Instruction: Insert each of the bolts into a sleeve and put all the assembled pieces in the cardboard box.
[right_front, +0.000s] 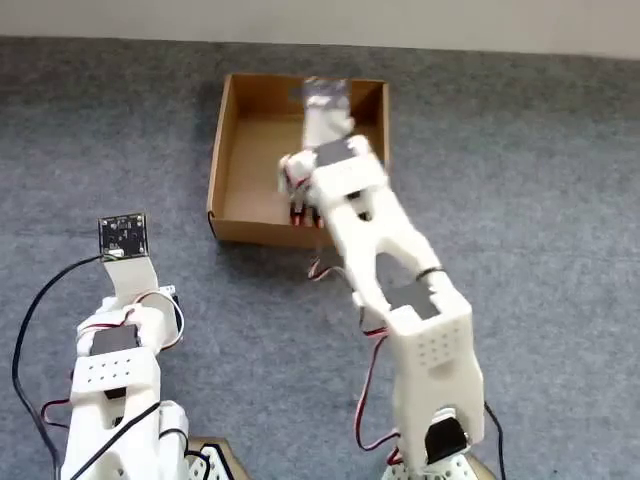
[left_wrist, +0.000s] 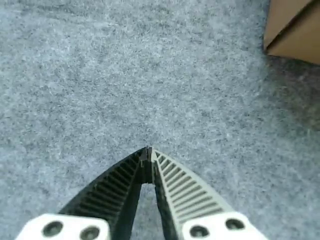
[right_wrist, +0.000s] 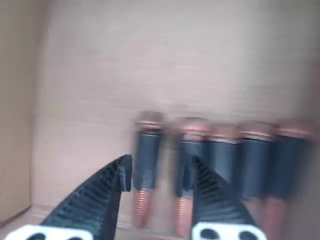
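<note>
The cardboard box (right_front: 232, 150) stands at the table's far middle. My right gripper (right_front: 325, 100) hangs inside it, by the near wall. In the right wrist view that gripper (right_wrist: 160, 172) is open above a row of several assembled pieces lying side by side on the box floor (right_wrist: 175, 60). Each is a copper bolt in a dark sleeve. The end piece (right_wrist: 147, 155) shows between the fingers, with its neighbour (right_wrist: 186, 150) by one fingertip. My left gripper (left_wrist: 148, 152) is shut and empty over bare carpet, near the table's front left (right_front: 125, 240).
Grey carpet (left_wrist: 100, 75) covers the table. A corner of the box (left_wrist: 295, 30) lies a short way beyond the left gripper. The box's side wall (right_wrist: 20, 100) stands some way from the end piece.
</note>
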